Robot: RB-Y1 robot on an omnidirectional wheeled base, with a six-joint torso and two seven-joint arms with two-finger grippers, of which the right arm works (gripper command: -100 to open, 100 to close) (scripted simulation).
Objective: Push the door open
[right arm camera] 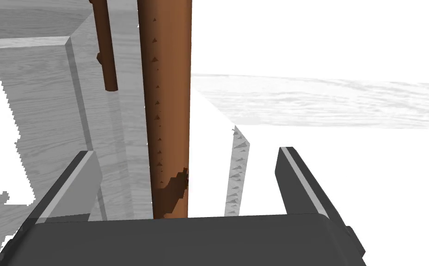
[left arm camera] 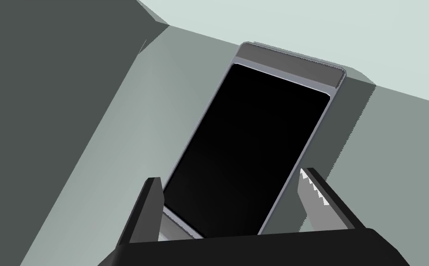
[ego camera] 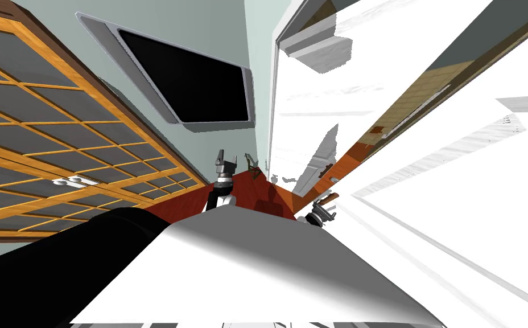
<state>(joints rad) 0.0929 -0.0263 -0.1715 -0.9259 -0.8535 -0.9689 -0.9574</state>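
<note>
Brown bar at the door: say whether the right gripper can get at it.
Probably yes: the right gripper is open and the bar appears to stand between its fingers, with nothing in front of it.

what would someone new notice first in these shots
A brown upright bar stands out against the white door between the open fingers of the right gripper. On the pale wall ahead hangs a black panel in a grey frame, which the open left gripper faces. An orange-framed lattice of grey panes spreads across the head view's left.
</note>
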